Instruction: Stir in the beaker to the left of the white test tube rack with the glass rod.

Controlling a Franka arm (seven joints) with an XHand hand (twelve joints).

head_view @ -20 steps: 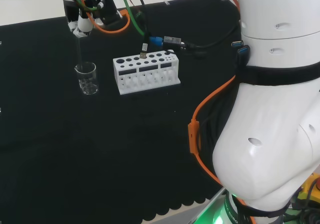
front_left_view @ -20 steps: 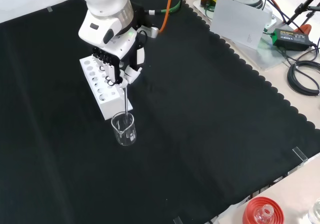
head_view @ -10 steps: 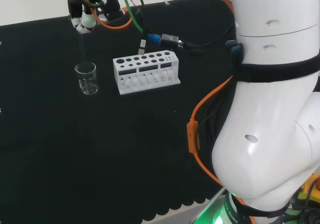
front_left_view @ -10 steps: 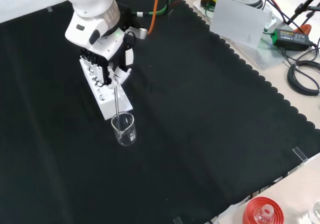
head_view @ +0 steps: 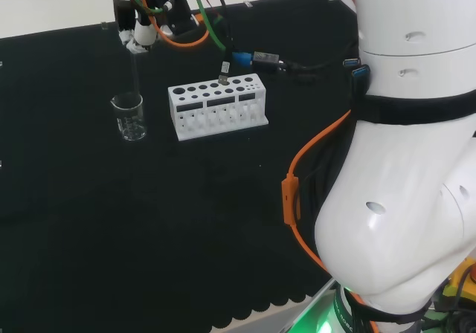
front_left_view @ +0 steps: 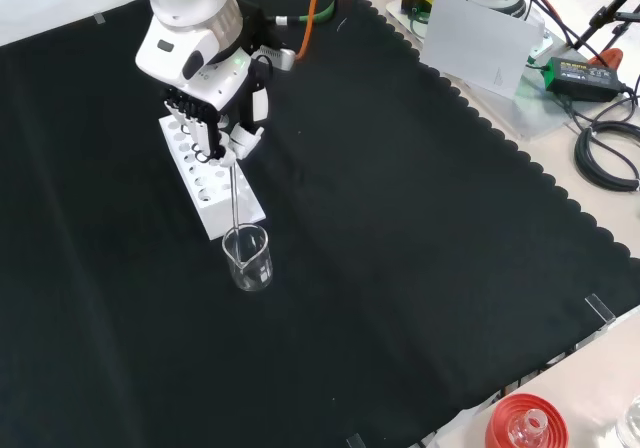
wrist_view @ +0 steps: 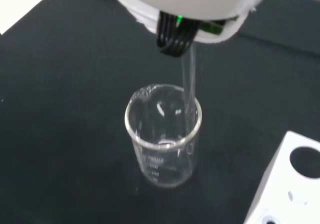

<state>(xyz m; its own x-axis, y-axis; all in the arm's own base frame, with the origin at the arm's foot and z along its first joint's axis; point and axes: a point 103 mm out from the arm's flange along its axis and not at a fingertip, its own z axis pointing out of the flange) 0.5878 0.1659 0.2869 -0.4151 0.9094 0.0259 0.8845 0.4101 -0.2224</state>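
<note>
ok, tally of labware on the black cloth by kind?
Beaker: 1
Glass rod, held in the robot hand: 1
White test tube rack: 1
Total: 3

head: behind arm | front: opposite, overhead | wrist: close; all share beaker (head_view: 130, 116)

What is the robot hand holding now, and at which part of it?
The robot hand holds the glass rod by its upper end, fingers curled round it. The rod's lower end is inside the beaker.
</note>
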